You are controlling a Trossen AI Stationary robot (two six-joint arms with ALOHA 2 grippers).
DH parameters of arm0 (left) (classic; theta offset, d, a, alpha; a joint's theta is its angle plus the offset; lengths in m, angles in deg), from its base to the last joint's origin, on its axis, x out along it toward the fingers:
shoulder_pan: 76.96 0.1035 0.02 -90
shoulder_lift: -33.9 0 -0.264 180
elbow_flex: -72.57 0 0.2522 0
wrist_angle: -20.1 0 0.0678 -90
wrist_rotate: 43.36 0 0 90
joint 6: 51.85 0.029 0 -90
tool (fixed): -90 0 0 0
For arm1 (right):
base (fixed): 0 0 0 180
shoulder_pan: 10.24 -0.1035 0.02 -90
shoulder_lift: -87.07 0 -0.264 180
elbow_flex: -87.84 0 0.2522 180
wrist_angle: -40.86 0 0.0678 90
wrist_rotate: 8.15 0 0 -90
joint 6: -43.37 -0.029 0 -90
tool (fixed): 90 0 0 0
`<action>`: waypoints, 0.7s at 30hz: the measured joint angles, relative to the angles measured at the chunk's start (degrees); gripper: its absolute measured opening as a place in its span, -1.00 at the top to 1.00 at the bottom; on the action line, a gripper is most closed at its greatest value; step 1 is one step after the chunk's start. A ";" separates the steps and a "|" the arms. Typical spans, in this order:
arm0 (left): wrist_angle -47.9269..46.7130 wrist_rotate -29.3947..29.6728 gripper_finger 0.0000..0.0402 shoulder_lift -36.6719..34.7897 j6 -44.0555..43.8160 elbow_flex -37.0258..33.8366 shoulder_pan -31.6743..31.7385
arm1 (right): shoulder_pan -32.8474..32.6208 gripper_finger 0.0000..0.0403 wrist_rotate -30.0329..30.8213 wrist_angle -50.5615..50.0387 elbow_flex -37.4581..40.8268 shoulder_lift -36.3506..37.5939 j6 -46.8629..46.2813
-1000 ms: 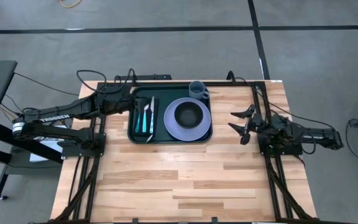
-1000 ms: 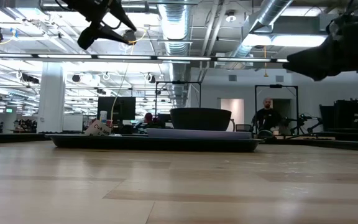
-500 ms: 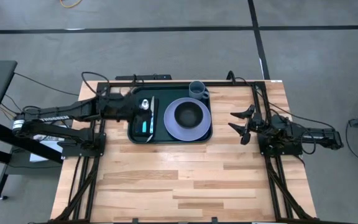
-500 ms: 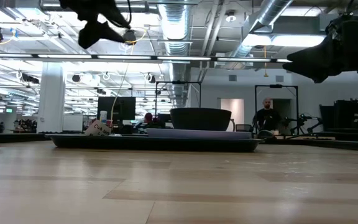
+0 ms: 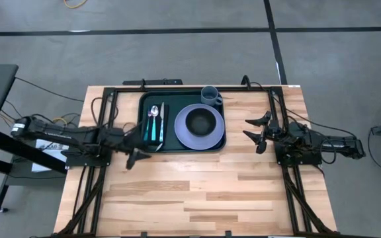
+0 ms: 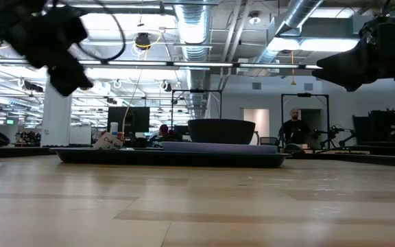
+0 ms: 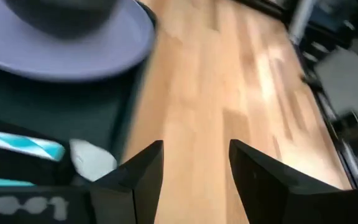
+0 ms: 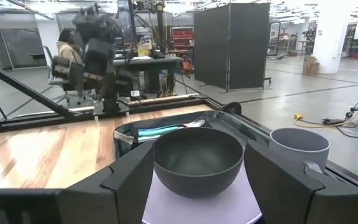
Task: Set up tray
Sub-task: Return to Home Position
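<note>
Left end effector [image 7: 196,144] wide, empty, above table [image 5: 197,185] beside tray [image 5: 176,99], right end effector [image 5: 245,128] wide, empty

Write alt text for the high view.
Overhead, a dark green tray on a wooden table holds a purple plate with a dark bowl, a cup and cutlery on a black napkin. The left gripper and right gripper, both open and empty, flank the tray.
</note>
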 joint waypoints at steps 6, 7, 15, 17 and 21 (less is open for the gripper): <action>4.75 -0.77 0.15 -11.82 1.83 -10.61 -4.33 | 0.00 -0.19 0.01 0.00 0.00 0.00 0.01; 5.76 -0.79 0.15 -14.01 2.16 -12.04 -4.85 | 0.00 -0.19 0.01 0.00 0.00 0.00 0.01; 7.66 -0.93 0.15 -28.71 7.51 -17.56 -7.56 | 0.00 -0.19 0.01 -0.01 0.00 0.00 0.01; 8.79 -0.74 0.15 -31.43 9.19 -18.07 -7.97 | 0.00 -0.19 0.00 -0.02 0.00 0.00 -0.01; 8.87 -0.71 0.15 -35.22 13.95 -18.16 -8.33 | 0.00 -0.19 0.01 -0.02 0.00 0.00 -0.01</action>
